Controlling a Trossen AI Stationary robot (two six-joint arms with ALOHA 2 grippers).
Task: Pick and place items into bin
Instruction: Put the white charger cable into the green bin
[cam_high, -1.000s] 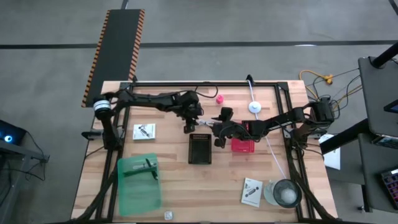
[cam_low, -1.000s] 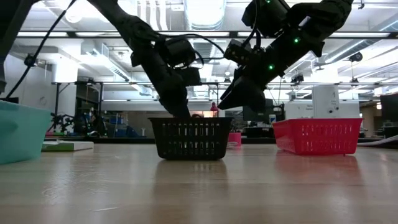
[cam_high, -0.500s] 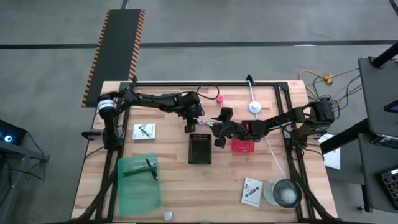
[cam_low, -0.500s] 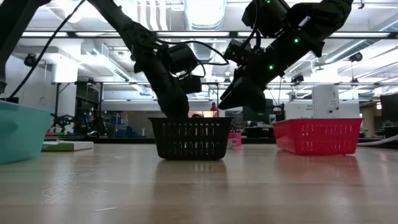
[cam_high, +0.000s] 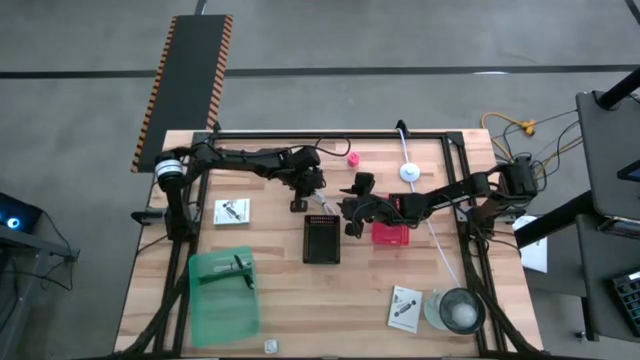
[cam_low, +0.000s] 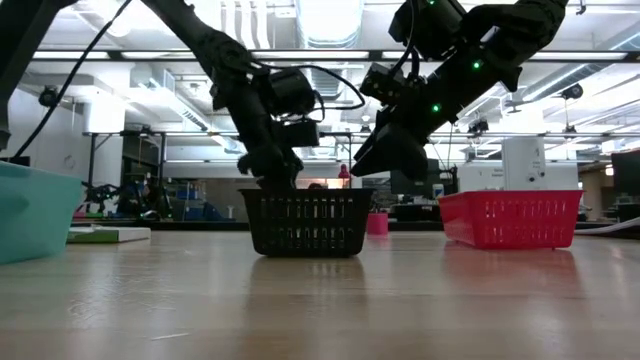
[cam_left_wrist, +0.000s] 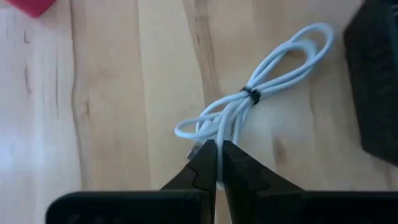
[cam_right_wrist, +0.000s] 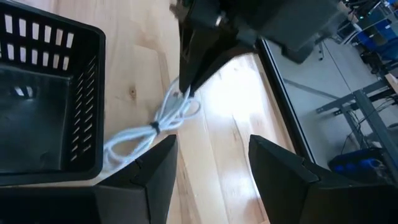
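Observation:
The coiled white cable, tied at its middle with a black band, lies on the wood just beyond the far rim of the black bin. It also shows as a pale streak in the high view and in the right wrist view. My left gripper is shut on one end of it, left of the bin's far edge. My right gripper hovers open above the table between the black bin and the red bin, holding nothing. My left gripper pinches the white cable's loop end between its two fingertips, coming from above and slanting down. The fingers point roughly along the bundle. The banded middle and the far loop rest on the table beside the black bin.
A pink knob and a white disc on a cord sit near the far edge. A teal bin is at the near left, with a white card beyond it. Another card and a round clear container sit near right.
My left gripper has shifted a little toward the table's left and sunk slightly behind the black bin, its wrist tipping, still shut. The right arm has kept still.

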